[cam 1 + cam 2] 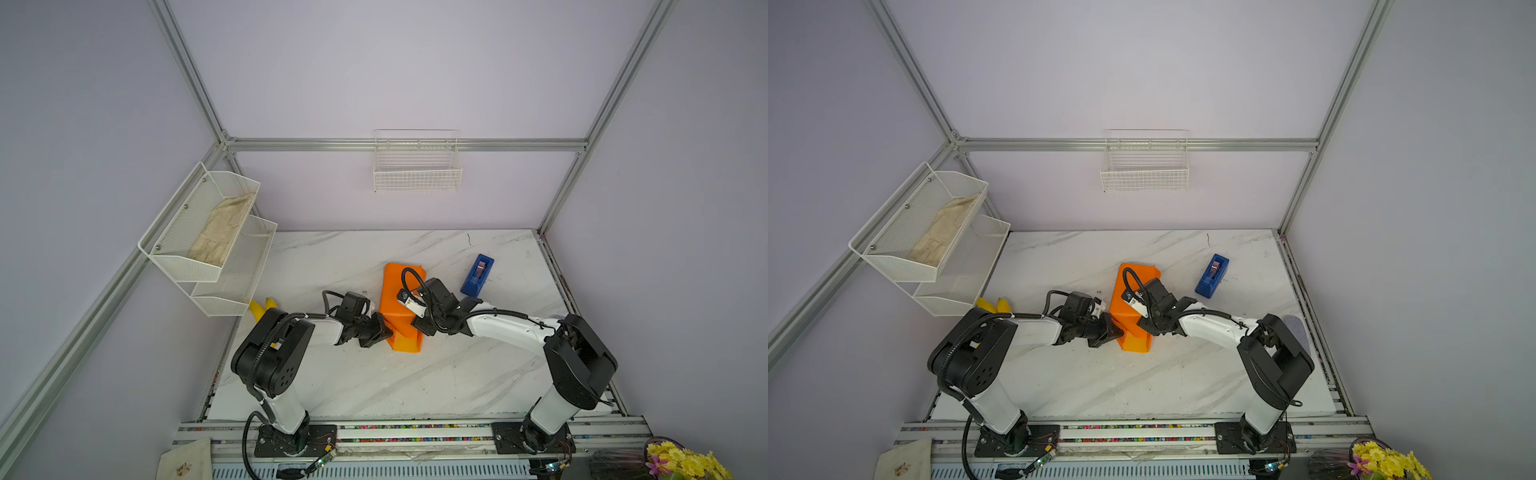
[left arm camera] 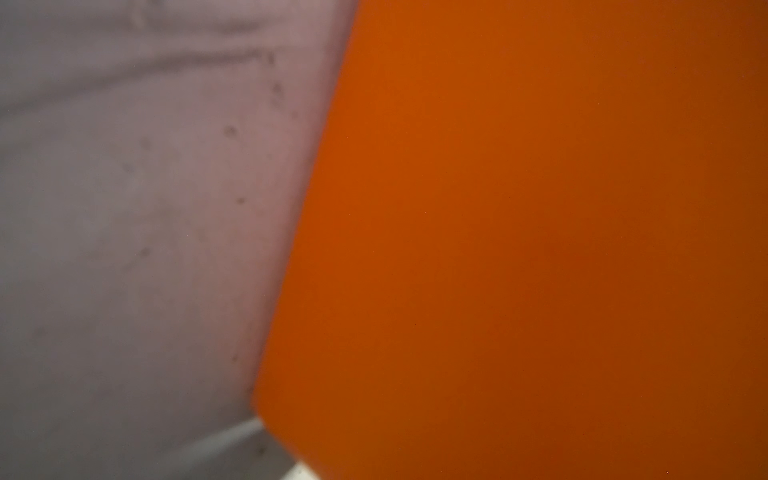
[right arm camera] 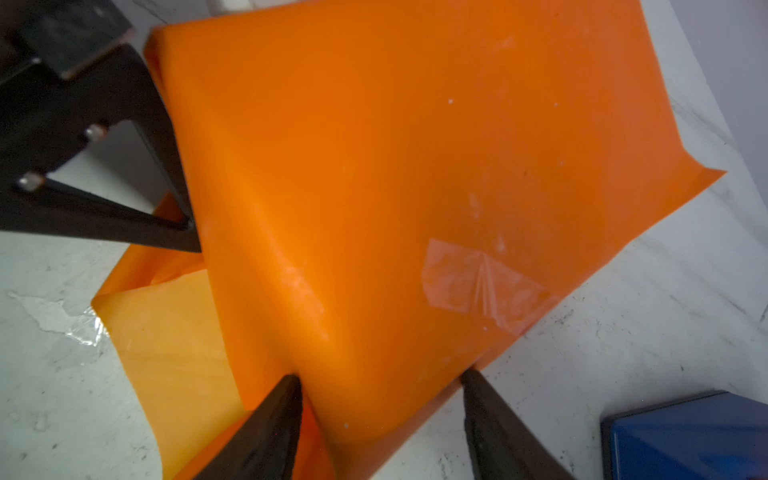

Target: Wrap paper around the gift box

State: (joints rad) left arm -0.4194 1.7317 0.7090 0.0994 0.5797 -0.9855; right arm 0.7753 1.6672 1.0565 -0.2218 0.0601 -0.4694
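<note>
Orange paper [image 1: 392, 291] lies folded into a long raised bundle near the middle of the marble worktop [image 1: 374, 374]. A strip of clear tape [image 3: 478, 282] is stuck across one overlapping flap. The gift box itself is not visible in any view and is judged to sit under the raised part of the sheet. The left hand [image 3: 192, 232] has its fingers pressed together, their joined tip against the bundle's side at the near end. Whether a fold of paper is caught between them cannot be told, and the left wrist view shows only blurred orange beside bare worktop. The right hand [image 3: 380, 382] has its fingers spread to either side of a tented ridge of paper at the opposite side, the tips at or just touching the sheet without gripping it. A looser, paler flap spills onto the worktop by the near end. The step in hand appears to be closing the ends, the long wrap being already made. The next move would call for creasing the loose flap flat against the box while the other hand braces it. Fresh tape would then come from the blue tape dispenser [image 1: 478, 275], which stands just beyond the right hand, apart from the paper.
</note>
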